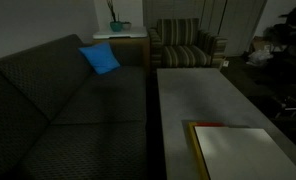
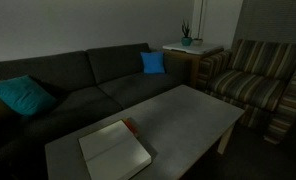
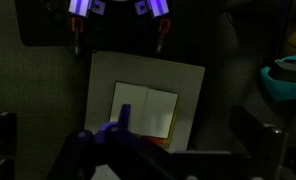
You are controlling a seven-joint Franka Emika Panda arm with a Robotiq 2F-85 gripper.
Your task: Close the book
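The book [image 1: 238, 150] lies open on the grey coffee table [image 1: 188, 95] at its near end, white pages up, with a yellow border and a strip of red cover at the edge. It also shows in an exterior view [image 2: 115, 150] and in the wrist view [image 3: 145, 112]. My gripper [image 3: 116, 42] appears only in the wrist view, at the bottom of the frame. It hangs high above the table, its two fingers are wide apart and nothing is between them. Neither exterior view shows the arm.
A dark sofa [image 2: 78, 80] runs along the table, with a blue cushion [image 2: 153, 62] and a teal cushion [image 2: 18, 96]. A striped armchair [image 2: 253, 85] and a side table with a plant [image 2: 186, 42] stand beyond. A dark, purple-lit robot part [image 3: 108, 150] fills the bottom of the wrist view.
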